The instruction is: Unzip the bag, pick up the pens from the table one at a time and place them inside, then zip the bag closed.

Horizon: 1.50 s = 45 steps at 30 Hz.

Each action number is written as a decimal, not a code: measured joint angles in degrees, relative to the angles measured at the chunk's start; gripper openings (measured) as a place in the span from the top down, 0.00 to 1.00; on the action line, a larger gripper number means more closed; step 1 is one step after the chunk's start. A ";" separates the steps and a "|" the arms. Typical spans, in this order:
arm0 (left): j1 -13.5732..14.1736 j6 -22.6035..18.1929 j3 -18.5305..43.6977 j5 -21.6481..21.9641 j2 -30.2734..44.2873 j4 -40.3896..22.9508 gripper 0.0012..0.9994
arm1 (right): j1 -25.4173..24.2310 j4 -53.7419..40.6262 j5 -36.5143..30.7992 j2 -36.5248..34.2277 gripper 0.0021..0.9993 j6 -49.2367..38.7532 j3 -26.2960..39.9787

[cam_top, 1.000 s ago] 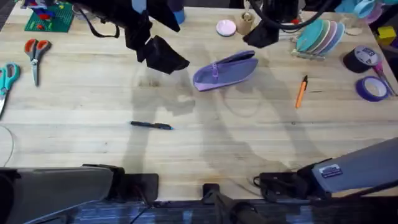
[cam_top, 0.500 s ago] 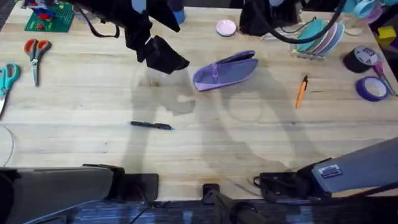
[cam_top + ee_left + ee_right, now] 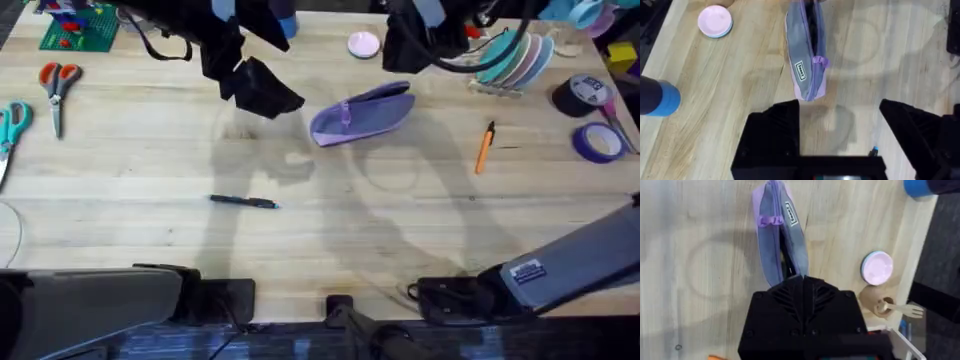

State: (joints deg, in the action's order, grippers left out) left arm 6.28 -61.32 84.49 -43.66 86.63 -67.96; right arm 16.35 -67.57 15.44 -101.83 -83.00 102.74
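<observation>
The bag (image 3: 362,113) is lying upper centre of the overhead frame on the tabletop (image 3: 330,230), its zipper gaping partway, so unzipping looks underway or done. Both pens are waiting outside: the dark pen (image 3: 243,201) left of centre, the orange pen (image 3: 484,148) at right. The left pincer (image 3: 839,117) is hanging apart near the bag; the right pincer (image 3: 802,282) is sitting pressed together at its other end. The bag's small label (image 3: 800,71) is carrying unreadable writing.

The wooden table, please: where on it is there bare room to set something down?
The light wooden table is bare across its near half, bordered by the black pen. Another open patch lies between the lavender fabric pouch and the orange pen. The far right is crowded: pastel plates in a rack and tape rolls.
</observation>
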 joint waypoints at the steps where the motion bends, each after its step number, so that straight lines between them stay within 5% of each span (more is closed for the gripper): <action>1: 0.00 0.00 0.00 0.00 0.00 0.00 0.00 | 0.01 0.00 0.00 -0.50 0.97 0.00 0.00; 45: 0.00 0.00 0.00 -0.02 0.00 0.00 0.01 | 0.36 1.16 0.04 -17.41 0.97 0.02 0.00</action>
State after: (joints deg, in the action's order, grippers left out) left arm 6.28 -61.32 84.49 -43.68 86.63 -67.96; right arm 16.71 -66.41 15.49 -119.24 -82.98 102.74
